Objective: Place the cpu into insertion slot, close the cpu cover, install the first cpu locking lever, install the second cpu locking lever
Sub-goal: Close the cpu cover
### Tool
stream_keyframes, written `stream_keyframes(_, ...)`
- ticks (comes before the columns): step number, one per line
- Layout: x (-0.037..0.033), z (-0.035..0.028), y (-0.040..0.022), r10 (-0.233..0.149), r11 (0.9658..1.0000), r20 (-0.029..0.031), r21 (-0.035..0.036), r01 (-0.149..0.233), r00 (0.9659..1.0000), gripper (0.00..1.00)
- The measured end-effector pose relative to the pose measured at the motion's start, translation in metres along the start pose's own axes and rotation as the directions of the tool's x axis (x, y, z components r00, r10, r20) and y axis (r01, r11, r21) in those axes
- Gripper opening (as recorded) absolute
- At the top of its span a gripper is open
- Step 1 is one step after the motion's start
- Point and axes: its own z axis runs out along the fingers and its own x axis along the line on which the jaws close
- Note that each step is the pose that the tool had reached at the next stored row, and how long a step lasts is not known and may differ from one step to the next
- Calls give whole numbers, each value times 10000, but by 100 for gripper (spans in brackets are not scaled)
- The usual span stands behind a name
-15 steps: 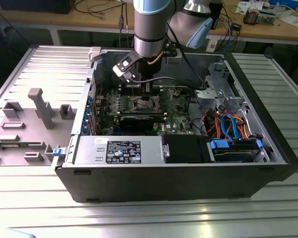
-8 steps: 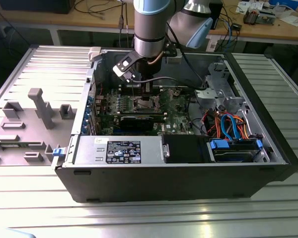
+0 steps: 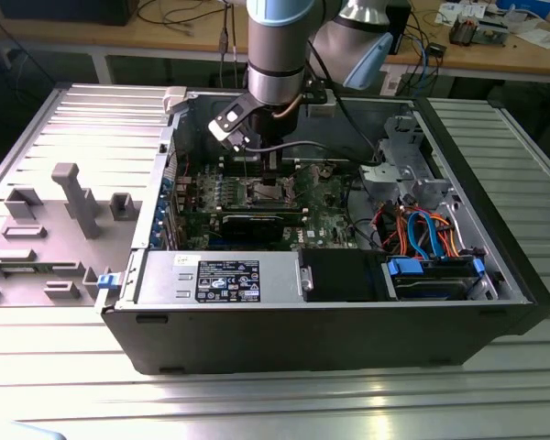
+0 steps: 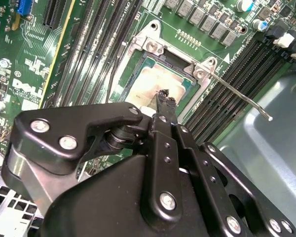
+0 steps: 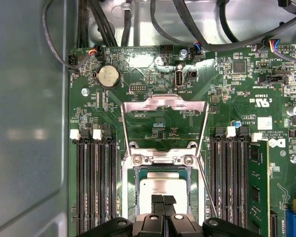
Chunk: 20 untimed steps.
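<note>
Nearest in the exterior view, one open computer case (image 3: 348, 339) is seen on a ribbed metal table (image 3: 275, 403). One labelled power supply (image 3: 229, 280) is set along its near wall, and blue and orange cables (image 3: 422, 229) are bundled toward the exterior view's right. Beyond the supply, one green motherboard (image 3: 321, 206) is laid flat.

On it, one cpu (image 5: 160, 186) is seated in the insertion slot (image 5: 129, 190), its silver top left uncovered. Over the cpu, the gripper (image 4: 164, 97) is held with its two fingertips pressed together and nothing pinched between them; whether they touch the chip cannot be told. Two thin locking levers are seen lifted beside the slot. At the slot's hinged edge, where two screws are counted, the cpu cover (image 5: 163, 104) is stood open.

One memory module (image 5: 256, 187) is fitted near the slot, and one coin battery (image 5: 108, 76) is mounted past the cover. Farthest, a wooden workbench (image 3: 522, 57) is seen behind the arm (image 3: 275, 55).
</note>
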Motion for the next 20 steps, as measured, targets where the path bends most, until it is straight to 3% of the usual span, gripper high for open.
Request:
stream_keyframes(4, 3, -96, 11, -2, 10000, -2, 12, 2, 10000, 11)
stream_keyframes(7, 3, -103, 44, 4, 10000, -65, 99, -4, 10000, 11)
stream_keyframes(10, 4, -154, 49, 7, 9999, -69, 119, -6, 10000, 11)
stream_keyframes(12, 6, -194, 51, 5, 9999, -70, 121, -4, 10000, 11)
stream_keyframes(14, 7, -273, 52, 5, 9999, -69, 124, -4, 10000, 11)
stream_keyframes(18, 8, -284, 53, -367, 9992, -72, 135, 368, 9993, 11)
stream_keyframes(20, 11, -418, 55, -408, 9991, -74, 136, 409, 9991, 11)
